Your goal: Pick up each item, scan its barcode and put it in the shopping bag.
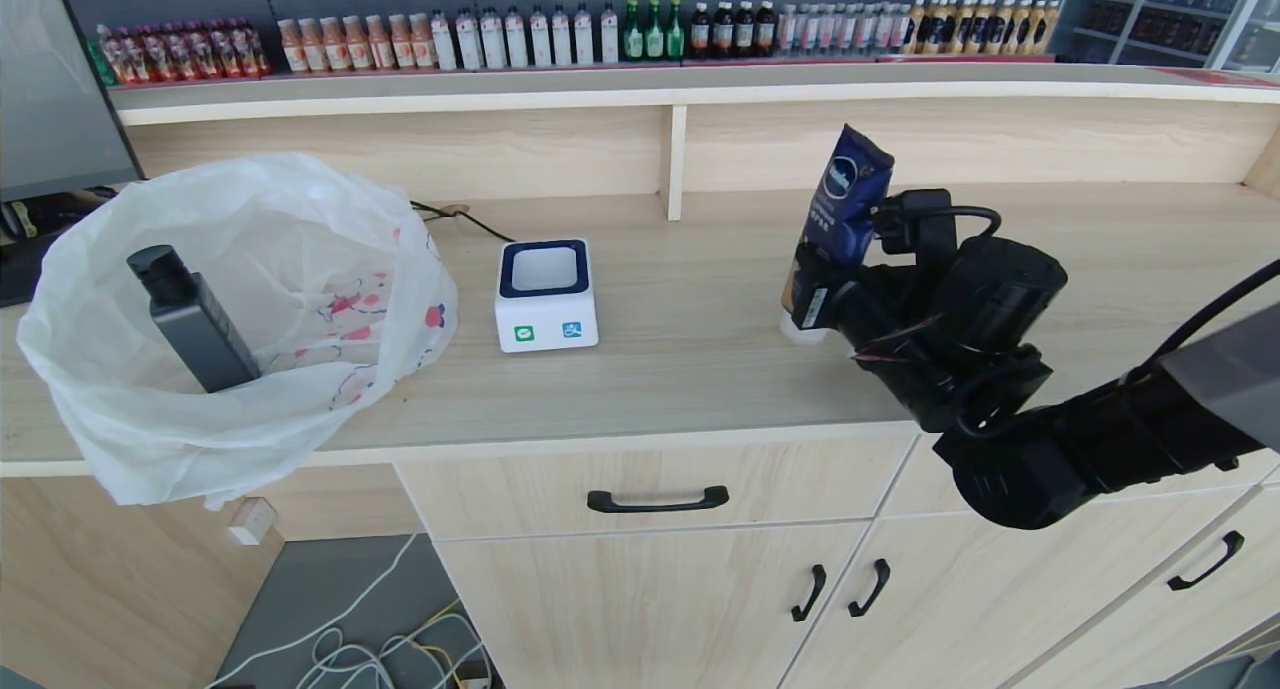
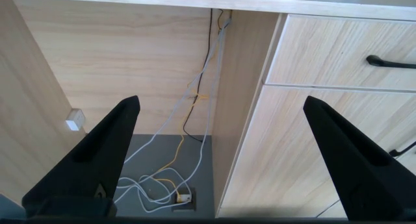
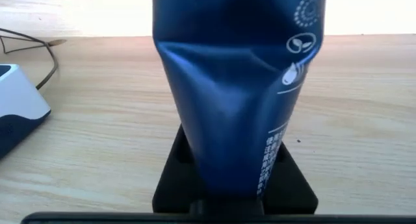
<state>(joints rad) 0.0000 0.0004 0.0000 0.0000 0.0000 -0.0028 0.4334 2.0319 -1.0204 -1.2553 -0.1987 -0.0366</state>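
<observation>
Pale wood counter (image 1: 700, 389) runs below a back shelf lined with bottles (image 1: 560, 34). On its left end, in the head view, the white bag (image 1: 330, 269) stands open with a grey bottle (image 1: 195, 319) leaning inside, and the scanner (image 1: 546, 294) sits mid-counter, just right of the bag. To the right, the right gripper (image 1: 832, 304) is clenched on the lower part of a blue tube (image 1: 838, 219), which stands nearly upright with its white cap down; whether the cap touches the wood I cannot tell. Its wrist view shows the tube (image 3: 234, 107) up close, creased, clamped between dark pads, with a scanner corner (image 3: 16, 113) and a thin cable (image 3: 32, 49) off to one side. From the left wrist, the left gripper (image 2: 221, 100) is seen below counter level with fingers (image 2: 97, 165) spread wide and holding nothing, facing cupboard fronts, a drawer handle (image 2: 390, 62) and floor wires (image 2: 162, 185)
</observation>
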